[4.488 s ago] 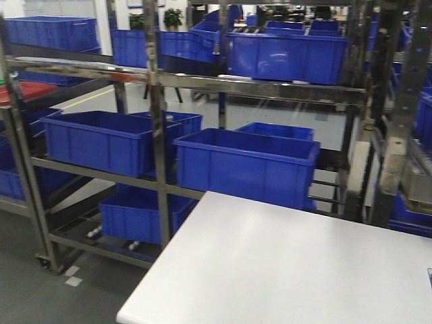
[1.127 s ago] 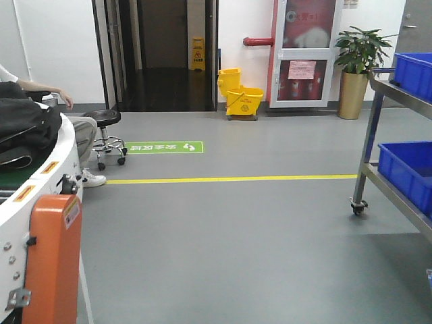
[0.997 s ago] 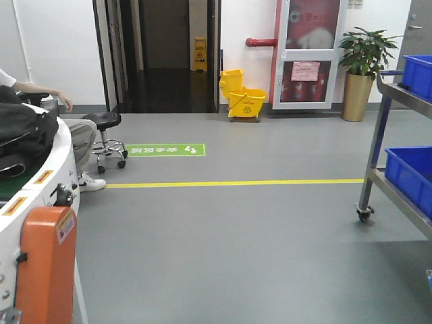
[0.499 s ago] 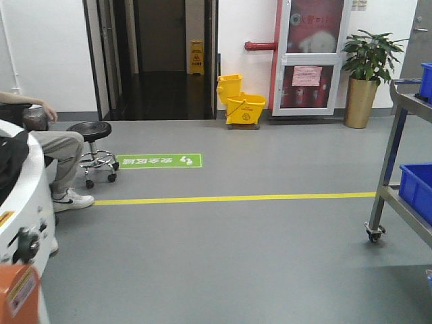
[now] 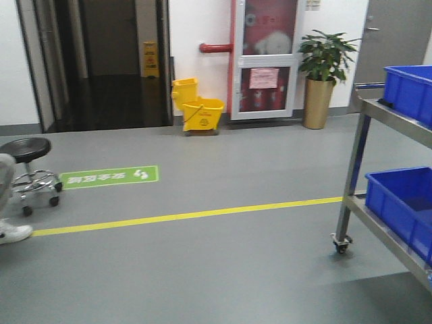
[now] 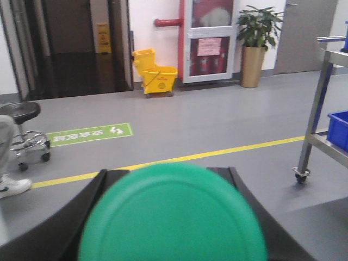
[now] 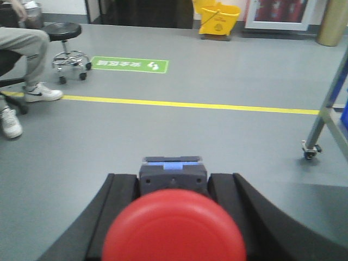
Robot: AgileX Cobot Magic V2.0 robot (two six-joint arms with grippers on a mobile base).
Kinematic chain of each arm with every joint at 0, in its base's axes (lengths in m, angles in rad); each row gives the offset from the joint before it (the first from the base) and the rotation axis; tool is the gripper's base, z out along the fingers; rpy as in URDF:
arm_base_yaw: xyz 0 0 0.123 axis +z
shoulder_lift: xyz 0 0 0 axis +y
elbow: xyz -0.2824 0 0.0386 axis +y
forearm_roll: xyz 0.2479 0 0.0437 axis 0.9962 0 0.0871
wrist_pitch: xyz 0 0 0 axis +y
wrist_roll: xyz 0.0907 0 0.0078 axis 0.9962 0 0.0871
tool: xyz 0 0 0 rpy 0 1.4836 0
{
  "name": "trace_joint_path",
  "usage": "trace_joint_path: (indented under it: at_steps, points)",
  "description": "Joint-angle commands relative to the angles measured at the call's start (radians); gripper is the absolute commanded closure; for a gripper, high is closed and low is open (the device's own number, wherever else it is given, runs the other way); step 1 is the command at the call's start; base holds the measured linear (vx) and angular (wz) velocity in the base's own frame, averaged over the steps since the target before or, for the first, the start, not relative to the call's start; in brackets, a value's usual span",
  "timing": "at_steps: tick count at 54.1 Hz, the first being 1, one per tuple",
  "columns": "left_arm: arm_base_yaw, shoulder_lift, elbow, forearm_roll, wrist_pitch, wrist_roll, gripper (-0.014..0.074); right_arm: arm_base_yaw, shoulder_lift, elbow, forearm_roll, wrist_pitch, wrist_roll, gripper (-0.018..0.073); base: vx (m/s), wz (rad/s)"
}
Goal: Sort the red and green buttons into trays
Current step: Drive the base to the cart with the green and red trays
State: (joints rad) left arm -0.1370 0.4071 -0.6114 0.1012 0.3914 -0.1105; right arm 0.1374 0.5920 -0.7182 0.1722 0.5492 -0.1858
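In the left wrist view the green button (image 6: 173,217) fills the lower middle, its round cap facing the camera. My left gripper (image 6: 168,173) is shut on it, with a black finger on each side; the base is hidden behind the cap. In the right wrist view the red button (image 7: 174,231) sits the same way, with its dark blocky base (image 7: 173,176) between the black fingers. My right gripper (image 7: 174,175) is shut on it. Both buttons hang over bare grey floor. The trays are out of view.
A wheeled metal cart (image 5: 351,196) carrying blue crates (image 5: 405,202) stands at the right. A black stool (image 5: 27,152) and a seated person's legs (image 7: 24,43) are at the left. A yellow mop bucket (image 5: 199,113) and a potted plant (image 5: 322,74) stand by the far wall. A yellow line (image 5: 182,216) crosses the floor.
The front view has swung from a shelf of blue crates and a white table to open floor. Over the last second it panned right; the white-and-orange machine left the frame and the cart came further in.
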Motion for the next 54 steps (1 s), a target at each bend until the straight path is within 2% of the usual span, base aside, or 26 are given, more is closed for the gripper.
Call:
trace_joint_path:
  at_steps: [1, 28, 54]
  points:
    - [-0.006, 0.008, -0.026, -0.004, -0.088, -0.002, 0.0596, -0.001, 0.005, -0.032, 0.0, -0.091, 0.002, 0.0568, 0.4, -0.33]
    - [-0.006, 0.008, -0.026, -0.004, -0.088, -0.002, 0.0596, -0.001, 0.005, -0.032, 0.0, -0.089, 0.002, 0.0568, 0.4, -0.41]
    - [-0.006, 0.008, -0.026, -0.004, -0.088, -0.002, 0.0596, -0.001, 0.005, -0.032, 0.0, -0.09, 0.002, 0.0568, 0.34, -0.65]
